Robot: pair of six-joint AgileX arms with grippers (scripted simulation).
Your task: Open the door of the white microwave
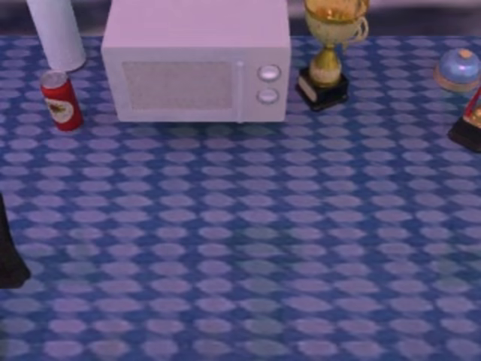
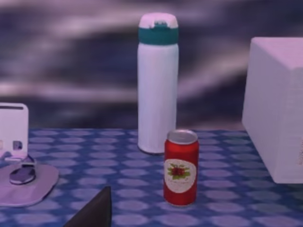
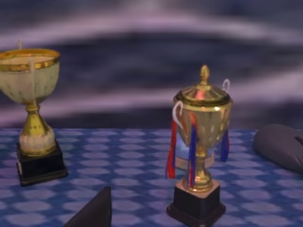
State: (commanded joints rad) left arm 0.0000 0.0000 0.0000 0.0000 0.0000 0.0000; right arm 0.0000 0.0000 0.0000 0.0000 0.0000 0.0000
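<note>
The white microwave [image 1: 197, 60] stands at the back of the table, a little left of the middle, and its side wall shows in the left wrist view [image 2: 277, 109]. Its door [image 1: 176, 84], with the grey mesh window, lies flush against the front, shut. Two round knobs [image 1: 268, 73] sit on the narrow panel to the door's right. My left arm [image 1: 9, 259] is parked at the table's left edge, far from the microwave. One dark finger [image 2: 97, 213] of its gripper shows, with nothing held. My right arm is outside the top view; one finger [image 3: 97, 213] shows, empty.
A red can [image 1: 62, 101] and a white bottle [image 1: 56, 30] stand left of the microwave. A gold cup trophy [image 1: 328, 53] stands close to its right side. Farther right are a blue bell [image 1: 458, 69] and a ribboned trophy [image 3: 199, 142]. The table's front half is patterned cloth.
</note>
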